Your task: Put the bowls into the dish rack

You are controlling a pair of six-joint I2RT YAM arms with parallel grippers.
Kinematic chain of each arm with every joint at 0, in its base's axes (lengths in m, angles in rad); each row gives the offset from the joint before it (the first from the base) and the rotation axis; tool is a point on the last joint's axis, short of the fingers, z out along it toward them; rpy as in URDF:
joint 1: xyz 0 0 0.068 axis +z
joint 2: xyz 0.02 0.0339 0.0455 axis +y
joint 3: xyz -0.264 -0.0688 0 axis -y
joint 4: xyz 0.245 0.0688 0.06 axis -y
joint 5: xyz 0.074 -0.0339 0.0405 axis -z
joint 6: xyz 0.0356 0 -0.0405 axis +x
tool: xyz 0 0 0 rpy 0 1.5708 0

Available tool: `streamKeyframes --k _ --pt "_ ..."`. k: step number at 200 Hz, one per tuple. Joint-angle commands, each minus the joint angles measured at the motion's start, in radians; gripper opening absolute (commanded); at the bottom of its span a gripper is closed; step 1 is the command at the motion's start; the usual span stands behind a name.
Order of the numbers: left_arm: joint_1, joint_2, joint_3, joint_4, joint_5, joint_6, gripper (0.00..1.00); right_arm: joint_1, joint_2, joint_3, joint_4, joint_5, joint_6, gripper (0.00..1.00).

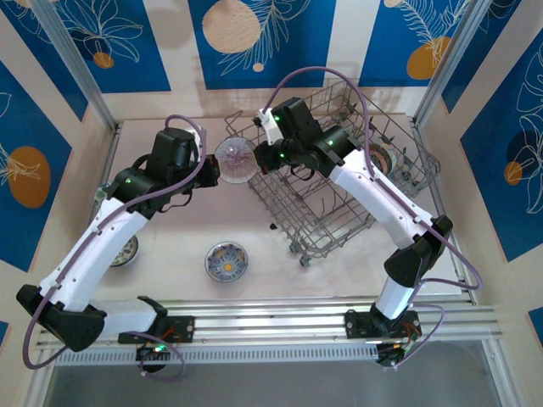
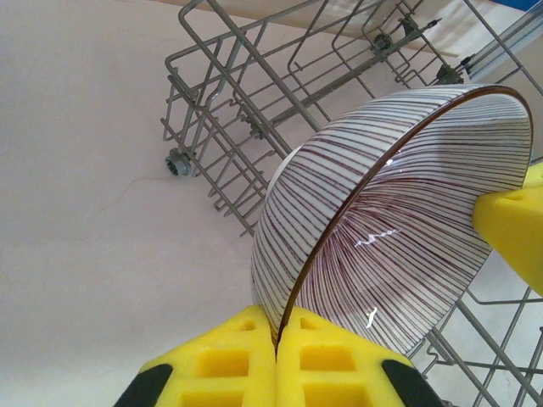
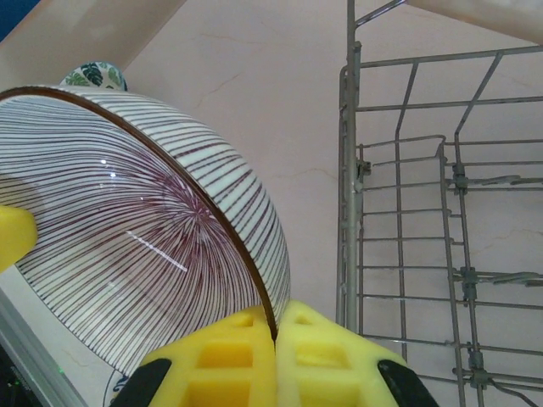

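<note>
A white bowl (image 1: 235, 161) with thin purple stripes hangs tilted in the air just left of the grey wire dish rack (image 1: 339, 182). My left gripper (image 1: 212, 168) is shut on its left rim and my right gripper (image 1: 259, 155) is shut on the opposite rim. In the left wrist view the yellow pads (image 2: 246, 365) pinch the bowl's (image 2: 390, 229) brown edge, with the rack (image 2: 237, 110) behind. In the right wrist view the gripper (image 3: 276, 331) clamps the bowl (image 3: 127, 246) beside the rack's corner post (image 3: 348, 195).
A patterned bowl (image 1: 226, 260) sits upright on the table near the front. Another bowl (image 1: 127, 251) is partly hidden under my left arm. One bowl (image 1: 382, 158) stands inside the rack at its far right. A green-leaf bowl (image 3: 95, 75) peeks over the striped one.
</note>
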Motion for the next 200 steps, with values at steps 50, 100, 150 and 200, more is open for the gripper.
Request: streamKeyframes --k 50,100,150,200 --pt "-0.014 0.001 0.035 0.063 0.055 -0.003 0.28 0.004 -0.076 -0.035 0.077 0.064 0.001 0.00" --pt "-0.014 -0.024 0.054 0.064 0.020 0.018 0.50 -0.018 -0.096 -0.052 0.115 0.088 0.038 0.00" --pt "-0.013 -0.059 0.046 0.058 -0.030 0.040 0.62 -0.078 -0.153 -0.093 0.192 0.092 0.101 0.00" --pt "-0.014 -0.057 0.022 0.054 -0.023 0.045 0.64 -0.141 -0.200 -0.122 0.211 0.142 0.120 0.00"
